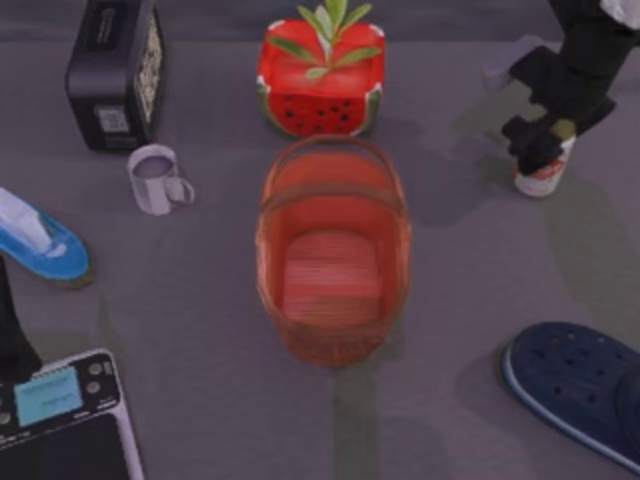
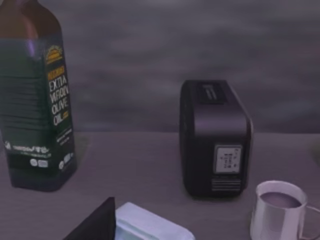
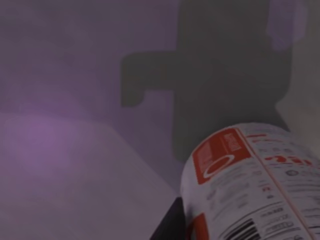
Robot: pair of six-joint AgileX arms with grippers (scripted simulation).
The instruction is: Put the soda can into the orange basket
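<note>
The soda can [image 1: 543,180], white with a red label, stands at the table's back right, well to the right of the orange basket [image 1: 268,250]. My right gripper [image 1: 540,152] comes down on its top and hides most of it. In the right wrist view the can [image 3: 250,185] fills the lower corner, its barcode showing, with one dark finger [image 3: 172,225] pressed against its side. The large oval woven basket sits mid-table and holds nothing. My left arm [image 1: 12,340] is parked at the left edge; one of its fingers [image 2: 97,222] shows far off to one side.
A watermelon planter [image 1: 322,85] stands just behind the basket. A pale mug [image 1: 155,178] and a black box [image 1: 115,75] are at back left, an olive oil bottle [image 2: 35,95] nearby. A blue-white object [image 1: 40,245], a grey device [image 1: 60,415] and a navy shoe [image 1: 580,385] lie round the edges.
</note>
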